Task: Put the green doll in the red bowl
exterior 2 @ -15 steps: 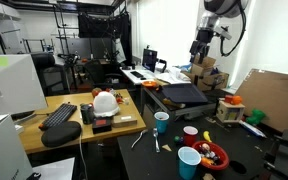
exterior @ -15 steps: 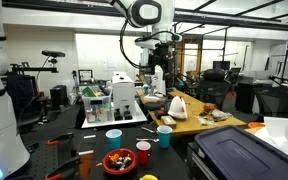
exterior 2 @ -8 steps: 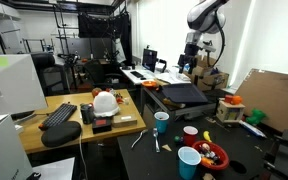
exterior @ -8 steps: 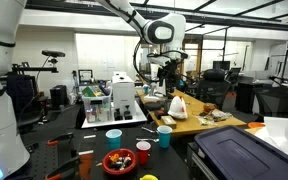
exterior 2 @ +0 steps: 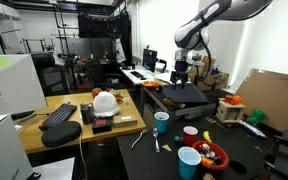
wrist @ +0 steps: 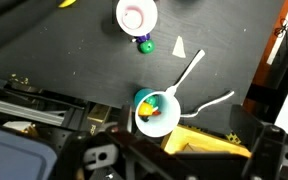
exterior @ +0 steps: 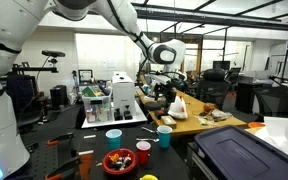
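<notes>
Black table (exterior: 79, 138), red bowl (exterior: 118, 161), hand (exterior: 161, 92) high

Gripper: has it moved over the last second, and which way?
Yes. In an exterior view the gripper has come down and to the left, and in the picture it now sits just above the flat black case.
</notes>
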